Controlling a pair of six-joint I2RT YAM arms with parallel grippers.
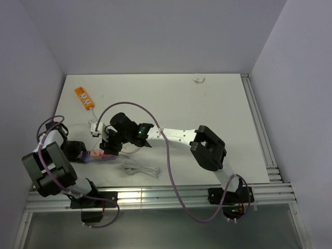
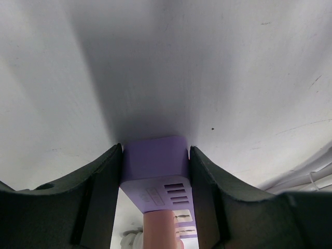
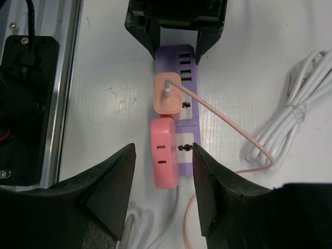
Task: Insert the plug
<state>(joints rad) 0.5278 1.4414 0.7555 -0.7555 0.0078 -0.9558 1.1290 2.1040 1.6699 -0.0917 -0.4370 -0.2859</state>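
1. We are seeing the flat, squarish salmon plug [image 3: 167, 96] sitting on the lilac power strip [image 3: 179, 57], near the bench's [image 1: 207, 104] near-left corner.
2. The left gripper [image 2: 154, 155] is clamping the strip's end, and the right gripper [image 3: 164, 150] is hovering above with its jaws apart and empty.
3. We are finding the prongs hidden.

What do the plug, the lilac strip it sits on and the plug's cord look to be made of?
The plug looks like moulded plastic: salmon-pink, matte, with softly rounded edges. The lilac power strip also looks like hard plastic, with a smooth satin face and crisply cut slots. The cord probably has a rubbery or PVC sheath, since it is pale pink and bends in a loose curve; its core cannot be seen.
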